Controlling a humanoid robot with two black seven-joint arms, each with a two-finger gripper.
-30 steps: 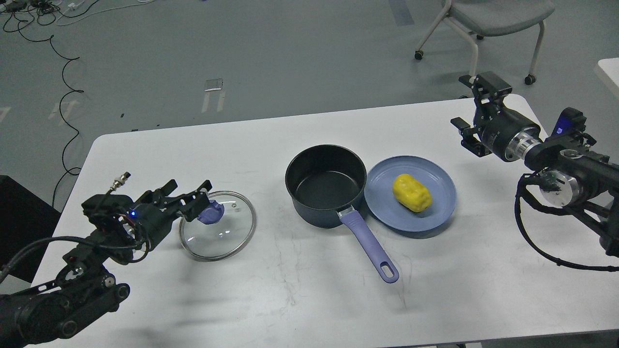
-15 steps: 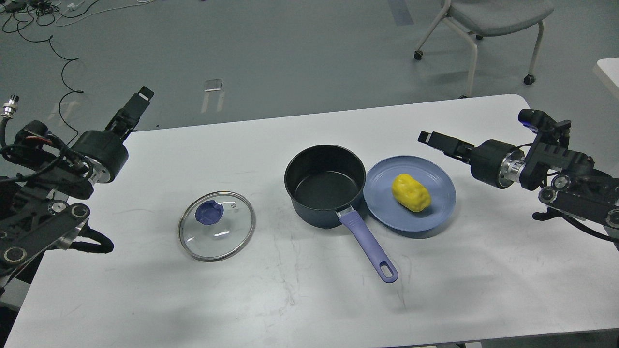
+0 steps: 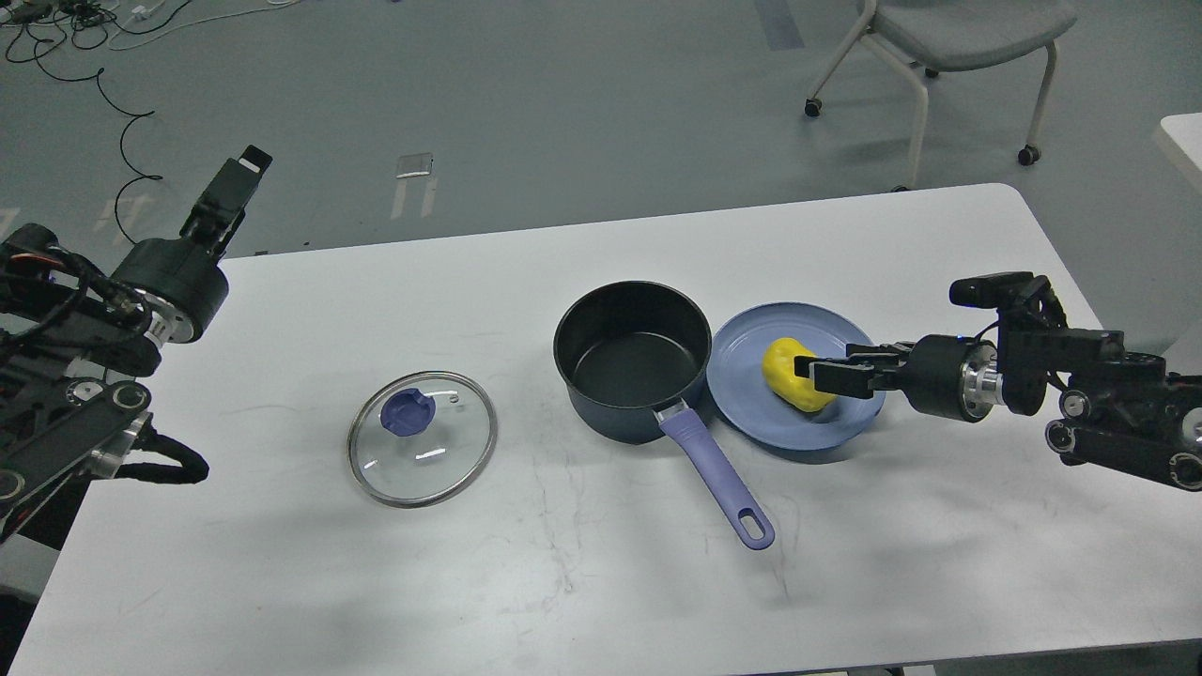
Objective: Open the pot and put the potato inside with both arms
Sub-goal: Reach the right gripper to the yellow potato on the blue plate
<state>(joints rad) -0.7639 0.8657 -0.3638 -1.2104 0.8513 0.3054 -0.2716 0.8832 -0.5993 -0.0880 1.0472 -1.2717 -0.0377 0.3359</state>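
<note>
The dark navy pot (image 3: 631, 361) stands open and empty at the table's middle, its purple handle (image 3: 718, 474) pointing to the front right. Its glass lid (image 3: 423, 437) with the purple knob (image 3: 407, 413) lies flat on the table to the left. The yellow potato (image 3: 784, 371) lies on a round blue plate (image 3: 751, 413) right of the pot. My right gripper (image 3: 815, 373) reaches in low from the right and its fingers overlap the potato's right side; their gap does not show. My left gripper (image 3: 239, 178) is raised off the table's back left corner, empty, seen edge-on.
The white table (image 3: 601, 582) has rounded corners and a near front edge. A wheeled chair (image 3: 948, 38) stands on the floor behind at the right. Cables (image 3: 122, 122) trail on the floor at the back left. Another white table's corner (image 3: 1185, 141) shows at the far right.
My left gripper swung up and back left. My right gripper came down from the back right to the potato on the plate.
</note>
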